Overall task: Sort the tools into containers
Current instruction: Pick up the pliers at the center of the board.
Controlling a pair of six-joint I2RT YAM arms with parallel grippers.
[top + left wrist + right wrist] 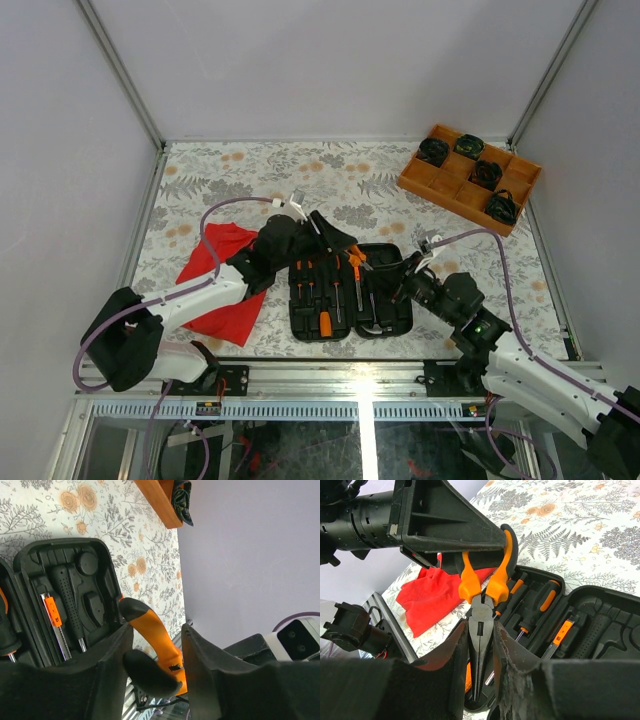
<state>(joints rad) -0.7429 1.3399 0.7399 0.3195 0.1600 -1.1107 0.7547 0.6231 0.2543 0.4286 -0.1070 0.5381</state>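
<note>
The black tool case (396,312) lies open in front of the arms, with orange-and-black screwdrivers (318,290) in its slots. The orange-handled pliers (354,262) hang above the open case between both grippers. My left gripper (343,244) is closing on the orange handles (150,630). My right gripper (380,272) is shut on the grey nose (481,625), one finger on each side. The left wrist view shows the case's other half (95,600) with a black-handled hammer (70,605) and a small orange-marked blade (52,617) seated in it.
A red cloth (225,285) lies left of the case under my left arm. An orange compartment tray (470,178) of black round items stands at the back right. White walls close off the floral-patterned table on three sides.
</note>
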